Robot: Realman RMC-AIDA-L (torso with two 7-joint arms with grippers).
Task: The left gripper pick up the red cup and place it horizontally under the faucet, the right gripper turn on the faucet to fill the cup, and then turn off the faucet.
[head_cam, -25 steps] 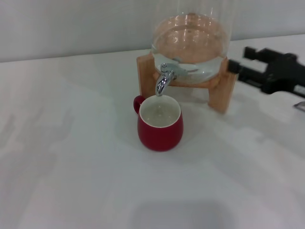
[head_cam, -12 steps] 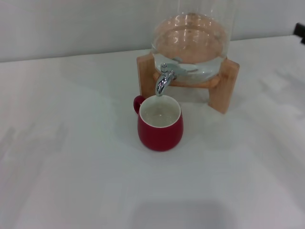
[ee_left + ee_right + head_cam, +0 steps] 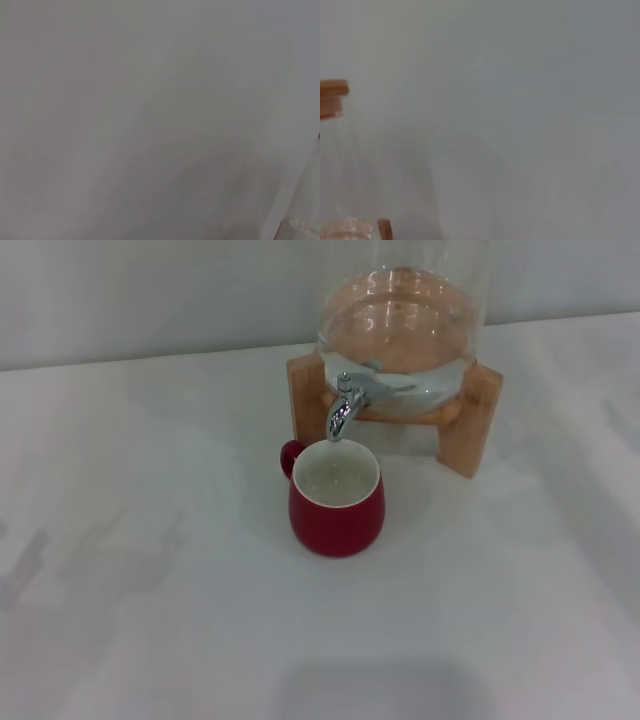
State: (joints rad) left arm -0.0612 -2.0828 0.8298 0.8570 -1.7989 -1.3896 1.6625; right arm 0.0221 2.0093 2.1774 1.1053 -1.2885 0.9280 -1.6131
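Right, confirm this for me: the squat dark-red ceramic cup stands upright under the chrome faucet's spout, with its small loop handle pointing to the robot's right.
Not quite. The head view shows the squat dark-red ceramic cup standing upright under the shiny chrome faucet, but its small loop handle points to the robot's left, not its right.

The red cup stands upright on the table, directly below the spout of the faucet and just in front of it. The cup's handle lies on its left rear side. Behind the cup, the faucet projects from the glass dispenser, which sits in the wooden stand. Liquid lies inside the cup.
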